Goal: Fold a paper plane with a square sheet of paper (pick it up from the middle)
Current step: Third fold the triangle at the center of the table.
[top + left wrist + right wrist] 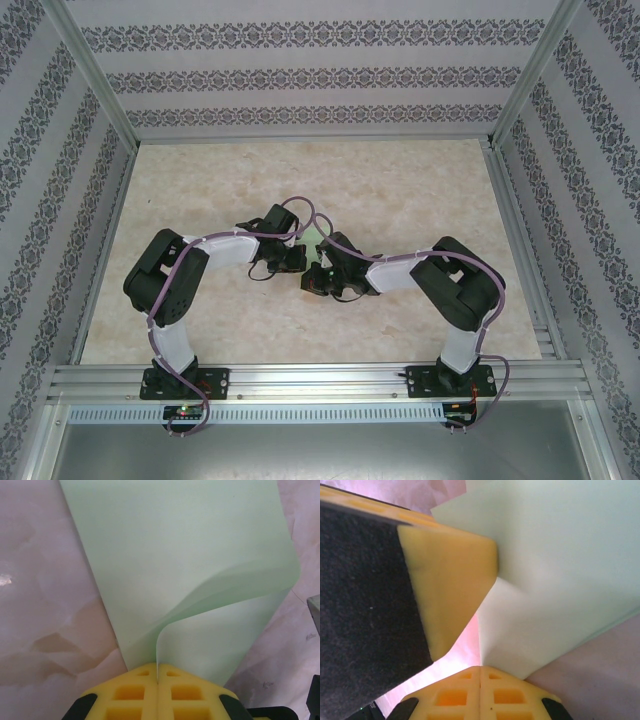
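Left fingers (142,680) were clamped together on the near edge of the square sheet of paper (175,555), which stretched straight away from them across the tabletop (45,580), one flap curling up, while I saw the right fingers (462,680) pinching the same sheet just beside them.

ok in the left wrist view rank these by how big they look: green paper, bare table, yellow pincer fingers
1. green paper
2. bare table, split either side of it
3. yellow pincer fingers, smallest despite being nearest the camera
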Robot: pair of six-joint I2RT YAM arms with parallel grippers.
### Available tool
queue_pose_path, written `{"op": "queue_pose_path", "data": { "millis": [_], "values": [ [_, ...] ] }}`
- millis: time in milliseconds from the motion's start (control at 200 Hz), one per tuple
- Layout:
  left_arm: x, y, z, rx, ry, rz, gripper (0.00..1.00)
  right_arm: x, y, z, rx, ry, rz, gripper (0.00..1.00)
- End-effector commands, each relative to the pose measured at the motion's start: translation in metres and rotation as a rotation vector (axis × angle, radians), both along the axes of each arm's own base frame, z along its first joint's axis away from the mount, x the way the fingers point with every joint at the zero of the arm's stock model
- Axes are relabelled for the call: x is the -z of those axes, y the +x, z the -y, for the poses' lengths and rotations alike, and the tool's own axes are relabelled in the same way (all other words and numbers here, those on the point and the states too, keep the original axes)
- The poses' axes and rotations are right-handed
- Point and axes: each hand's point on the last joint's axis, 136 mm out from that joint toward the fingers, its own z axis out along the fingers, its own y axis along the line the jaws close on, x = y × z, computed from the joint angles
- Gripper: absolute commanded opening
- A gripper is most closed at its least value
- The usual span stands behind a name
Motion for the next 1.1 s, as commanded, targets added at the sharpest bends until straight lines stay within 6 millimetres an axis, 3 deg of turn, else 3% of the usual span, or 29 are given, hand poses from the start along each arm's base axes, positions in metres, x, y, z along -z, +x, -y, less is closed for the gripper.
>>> {"op": "queue_pose_path", "data": {
  "millis": [0, 130, 265, 375, 639, 924, 1094],
  "values": [
    [0.015, -0.004, -0.02, -0.033, 0.095, -0.019, 0.0, -0.022, 0.009, 0.004, 0.01, 0.026, 0.053, 0.01],
    [0.015, -0.005, -0.02, -0.032, 0.095, -0.018, 0.0, -0.039, 0.031, 0.025, 0.071, 0.029, 0.102, 0.03],
    [0.014, -0.004, -0.02, -0.036, 0.097, -0.018, 0.0, -0.035, 0.048, 0.04, 0.103, 0.005, 0.101, 0.03],
    [0.013, -0.003, -0.02, -0.039, 0.098, -0.015, 0.0, -0.034, 0.058, 0.039, 0.103, 0.003, 0.102, 0.03],
    [0.013, -0.004, -0.019, -0.032, 0.093, -0.018, 0.0, -0.023, 0.058, 0.027, 0.063, 0.012, 0.061, 0.03],
    [0.013, -0.003, -0.024, -0.044, 0.117, -0.011, 0.0, -0.002, 0.058, 0.039, 0.098, -0.047, 0.022, 0.03],
    [0.014, -0.003, -0.024, -0.043, 0.121, -0.014, 0.0, -0.001, 0.059, 0.04, 0.102, -0.052, 0.02, 0.03]
  ]
}}
